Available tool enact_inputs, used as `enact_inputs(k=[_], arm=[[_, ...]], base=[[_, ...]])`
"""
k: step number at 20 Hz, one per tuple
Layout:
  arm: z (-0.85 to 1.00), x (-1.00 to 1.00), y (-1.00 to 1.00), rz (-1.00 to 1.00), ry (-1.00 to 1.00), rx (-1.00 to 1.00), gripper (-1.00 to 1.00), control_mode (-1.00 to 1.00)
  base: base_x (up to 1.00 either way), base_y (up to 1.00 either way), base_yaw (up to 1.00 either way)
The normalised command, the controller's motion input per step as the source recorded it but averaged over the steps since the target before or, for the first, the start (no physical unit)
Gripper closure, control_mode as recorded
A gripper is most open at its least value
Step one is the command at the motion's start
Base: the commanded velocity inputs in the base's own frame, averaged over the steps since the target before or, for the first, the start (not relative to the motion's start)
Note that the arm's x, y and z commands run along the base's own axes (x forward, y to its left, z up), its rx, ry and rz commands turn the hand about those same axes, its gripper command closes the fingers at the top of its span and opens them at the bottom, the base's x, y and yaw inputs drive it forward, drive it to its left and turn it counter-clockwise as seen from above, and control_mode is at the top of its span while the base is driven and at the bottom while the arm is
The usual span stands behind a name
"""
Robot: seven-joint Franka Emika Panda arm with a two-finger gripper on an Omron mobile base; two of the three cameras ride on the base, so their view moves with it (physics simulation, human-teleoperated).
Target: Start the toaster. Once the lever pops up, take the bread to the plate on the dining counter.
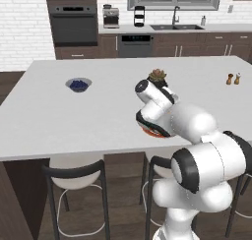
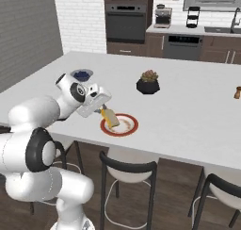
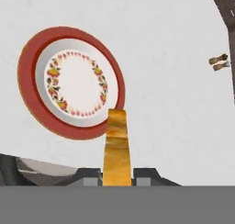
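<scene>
- My gripper [image 2: 106, 112] is clamped on the bread [image 2: 111, 118]; slice held edge-on and tilted, so it can drop flat.
- The bread hangs over the plate [image 2: 130, 128] near its rim; not yet resting.
- The plate sits on the dining counter [image 2: 188, 106], near my edge; within reach.

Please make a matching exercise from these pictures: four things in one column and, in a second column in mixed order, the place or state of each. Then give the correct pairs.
Things:
1. bread
2. plate
3. bowl of blue berries
4. potted plant

Places or states:
A. stands in a black pot near the middle of the dining counter
B. held in the pincer, tilted above the plate's near rim
C. lies flat near the counter's front edge, nothing on it yet
D. sits on the counter, farther from the stools than the plate

Pairs: 1-B, 2-C, 3-D, 4-A
</scene>
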Motion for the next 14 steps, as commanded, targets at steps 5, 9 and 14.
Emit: enact_inputs(k=[5, 9, 14], arm=[[-0.61, 0.48, 0.00, -0.10, 0.03, -0.06, 1.00, -1.00], [-0.46, 0.32, 0.00, -0.08, 0.00, -0.07, 1.00, -1.00], [-0.18, 0.30, -0.01, -0.06, -0.04, -0.05, 1.00, -1.00]], base=[[0.00, 0.00, 0.00], [0.00, 0.00, 0.00], [0.00, 0.00, 0.00]])
